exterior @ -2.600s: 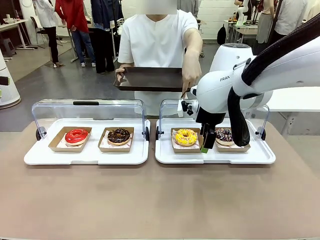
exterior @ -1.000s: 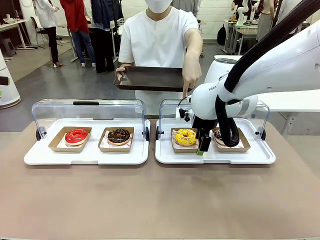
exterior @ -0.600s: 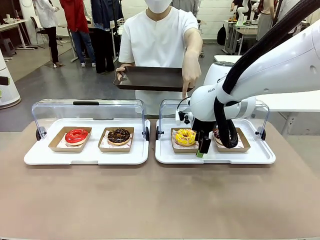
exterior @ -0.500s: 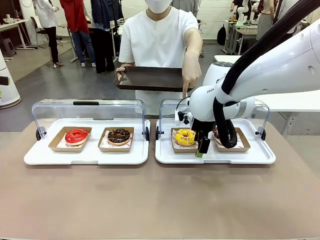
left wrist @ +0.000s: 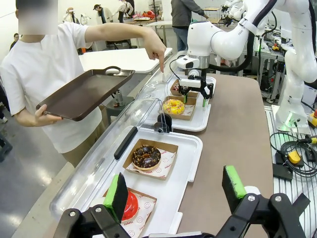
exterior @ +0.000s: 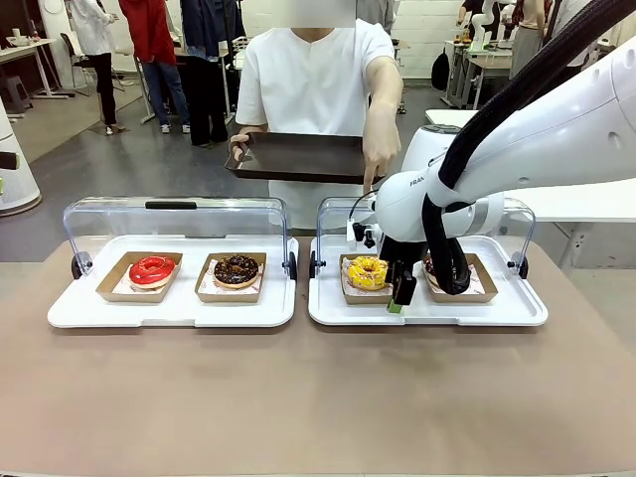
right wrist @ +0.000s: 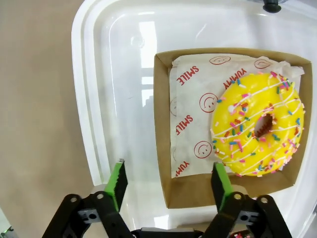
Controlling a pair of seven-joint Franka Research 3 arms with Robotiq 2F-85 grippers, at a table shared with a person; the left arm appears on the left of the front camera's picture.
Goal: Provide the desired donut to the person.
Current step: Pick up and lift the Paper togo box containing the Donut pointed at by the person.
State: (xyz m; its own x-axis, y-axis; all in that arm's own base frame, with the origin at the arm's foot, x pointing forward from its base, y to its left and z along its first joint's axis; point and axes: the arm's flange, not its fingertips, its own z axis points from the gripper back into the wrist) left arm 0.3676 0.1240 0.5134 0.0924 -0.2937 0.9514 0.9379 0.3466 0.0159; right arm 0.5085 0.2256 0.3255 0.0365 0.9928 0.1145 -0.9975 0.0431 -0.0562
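Lab hall, worktables, cables on floor

A gray floor is shining behind the brown table. A white table is standing at the right, and a desk is sitting far back left.

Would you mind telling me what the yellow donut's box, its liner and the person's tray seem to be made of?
Box: brown cardboard, matte, with folded walls.
Liner: thin white paper, creased, red print.
Tray: dark brown, smooth, slight sheen; probably plastic, possibly coated metal.
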